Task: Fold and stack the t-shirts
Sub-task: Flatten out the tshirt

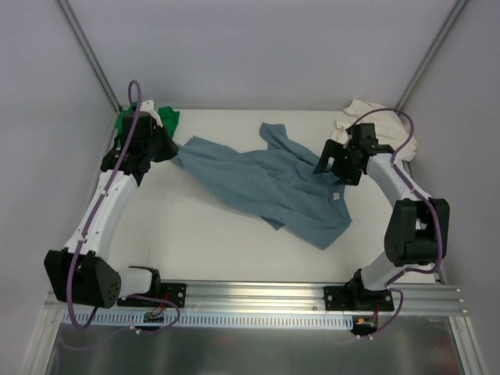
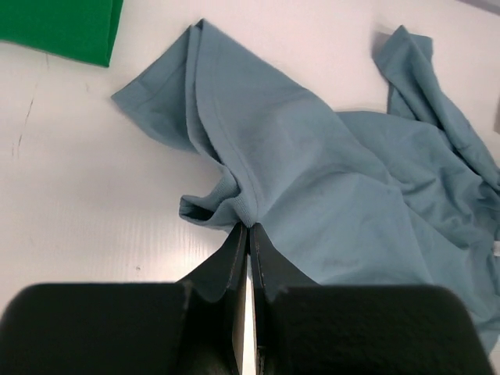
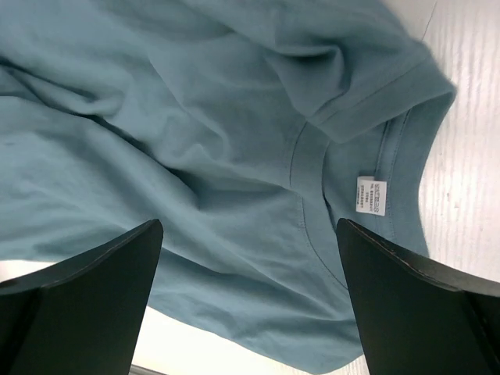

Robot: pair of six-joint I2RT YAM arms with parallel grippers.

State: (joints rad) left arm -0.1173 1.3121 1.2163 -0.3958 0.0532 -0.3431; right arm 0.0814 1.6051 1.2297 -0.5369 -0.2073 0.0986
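The blue-grey t-shirt (image 1: 266,183) is laid crumpled across the middle of the table (image 1: 195,234). A fold at its left edge is pinched between the pressed-together jaws of the left gripper (image 2: 248,228). The right gripper (image 3: 250,226) is positioned above the collar, near the white neck tag (image 3: 372,195), with its jaws spread wide. The green t-shirt (image 1: 123,123) is located at the far left corner, and the cream-white t-shirt (image 1: 375,111) at the far right.
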